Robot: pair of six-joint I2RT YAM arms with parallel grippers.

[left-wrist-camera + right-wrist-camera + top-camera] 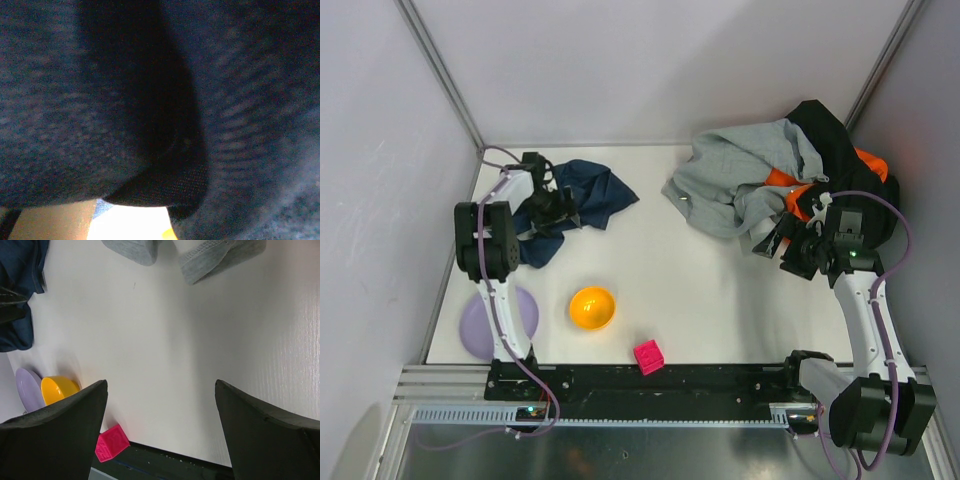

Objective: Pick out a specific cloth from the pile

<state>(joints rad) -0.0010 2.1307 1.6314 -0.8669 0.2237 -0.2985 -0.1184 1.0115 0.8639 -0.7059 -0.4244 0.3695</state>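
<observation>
The dark navy cloth (588, 196) lies spread on the white table at the back left, apart from the pile (760, 178). The pile is a heap of light grey, orange and black garments at the back right. My left gripper (555, 207) is down on the cloth's left part. The left wrist view is filled with navy fabric (100, 100) that hides the fingers. My right gripper (786, 247) is open and empty, just in front of the pile's near edge. Its fingers (55, 435) hang wide apart over bare table. The cloth also shows in the right wrist view (20, 290).
An orange bowl (592, 307) sits mid-left, with a purple plate (483, 322) at the near left. A pink cube (649, 356) lies by the table's front edge. Grey walls close in the back and both sides.
</observation>
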